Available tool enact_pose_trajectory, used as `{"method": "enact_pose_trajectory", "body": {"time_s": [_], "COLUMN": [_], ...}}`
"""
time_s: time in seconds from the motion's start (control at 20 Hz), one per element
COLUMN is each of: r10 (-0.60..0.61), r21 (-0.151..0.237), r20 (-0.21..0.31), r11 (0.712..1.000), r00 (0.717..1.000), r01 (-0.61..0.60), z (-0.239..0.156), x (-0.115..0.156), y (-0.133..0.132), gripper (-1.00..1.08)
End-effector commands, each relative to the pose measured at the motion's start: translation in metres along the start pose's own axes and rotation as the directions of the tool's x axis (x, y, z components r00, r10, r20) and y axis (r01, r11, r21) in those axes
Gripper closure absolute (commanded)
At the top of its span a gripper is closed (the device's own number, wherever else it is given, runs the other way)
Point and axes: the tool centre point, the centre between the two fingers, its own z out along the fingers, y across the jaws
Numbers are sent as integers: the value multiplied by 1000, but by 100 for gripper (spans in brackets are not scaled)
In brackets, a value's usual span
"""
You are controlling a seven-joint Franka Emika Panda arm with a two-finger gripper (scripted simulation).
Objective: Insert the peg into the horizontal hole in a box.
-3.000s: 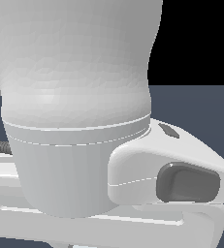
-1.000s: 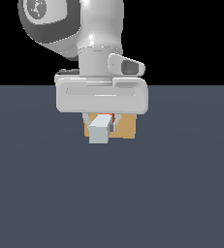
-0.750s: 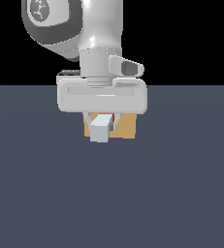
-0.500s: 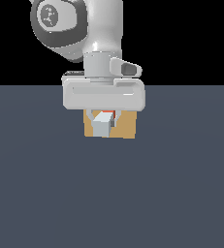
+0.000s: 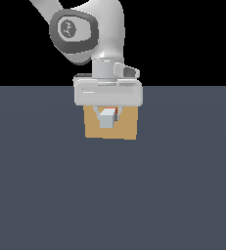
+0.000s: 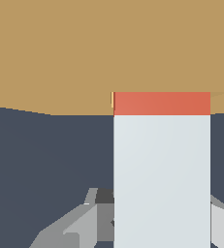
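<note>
The tan box (image 5: 125, 128) stands on the dark floor, beyond my gripper's white hand. My gripper (image 5: 107, 116) is shut on the peg (image 5: 106, 119), whose pale grey end faces the exterior camera; a sliver of its red half shows beside that end. In the wrist view the pale half of the peg (image 6: 162, 174) runs forward from between my fingers (image 6: 70, 227). Only a short red band reaches the face of the box (image 6: 74, 53), where the peg enters the block. The peg fills the hole, so the opening itself is hidden.
Dark grey floor (image 5: 46, 195) surrounds the box on all sides. The arm's links rise above the hand against a black background.
The arm has moved away from the exterior camera toward the box, carrying the peg with it. The peg's red end now sits up against the box face, with less red showing.
</note>
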Motion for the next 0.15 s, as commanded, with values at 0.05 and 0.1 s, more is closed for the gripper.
{"method": "enact_pose_trajectory", "body": {"time_s": [0.05,0.1], "r10": [1,1], "r21": [-3,-3], "r20": [-1,-1], "r11": [1000,1000], "r00": [1000,1000], "r01": [-1,-1], "z": [-1,-1], "x": [8,8], "y": [2,2], "gripper": [108,108]}}
